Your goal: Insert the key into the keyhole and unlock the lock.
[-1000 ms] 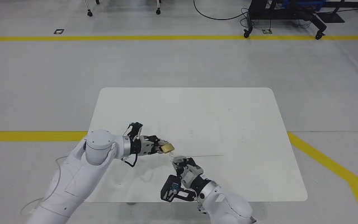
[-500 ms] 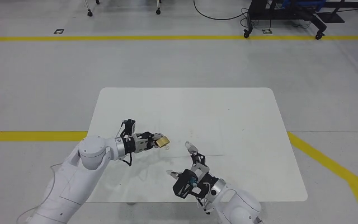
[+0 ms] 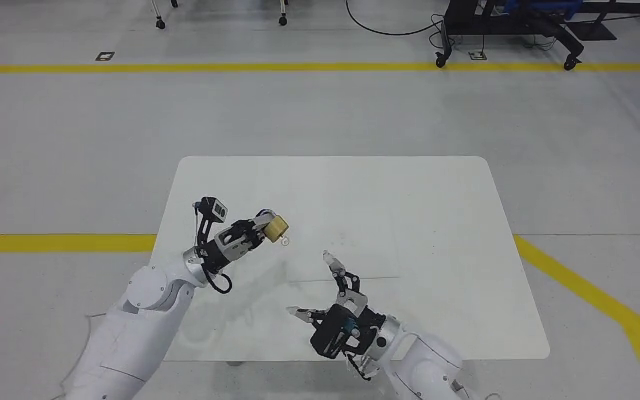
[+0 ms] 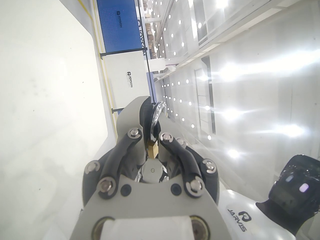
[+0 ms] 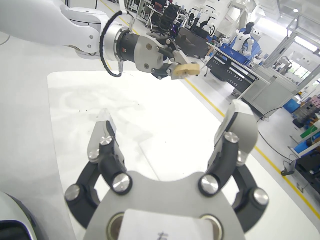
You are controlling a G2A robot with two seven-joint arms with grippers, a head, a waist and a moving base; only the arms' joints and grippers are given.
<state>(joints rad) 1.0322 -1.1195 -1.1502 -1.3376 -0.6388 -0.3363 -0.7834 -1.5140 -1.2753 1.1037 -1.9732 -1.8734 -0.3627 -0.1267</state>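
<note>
My left gripper point(image 3: 262, 231) is shut on a brass padlock point(image 3: 274, 227), held above the left middle of the white table point(image 3: 420, 200). In the left wrist view the brass body point(image 4: 152, 149) sits between the shut fingers, and the silver shackle point(image 4: 158, 112) sticks out past them. The right wrist view shows the padlock point(image 5: 187, 69) in the left gripper point(image 5: 175, 68), farther off and higher than my right gripper. My right gripper point(image 3: 310, 285) point(image 5: 171, 111) stands wide open near the table's front edge, with nothing between its fingers.
The table top point(image 5: 75, 96) around both grippers is bare. Yellow floor lines point(image 3: 300, 68) run beyond and beside the table. Carts and racks point(image 3: 510, 20) stand far behind it.
My left gripper has carried the padlock up and toward the table's left. My right gripper has drawn back from the lock and its fingers have spread apart.
</note>
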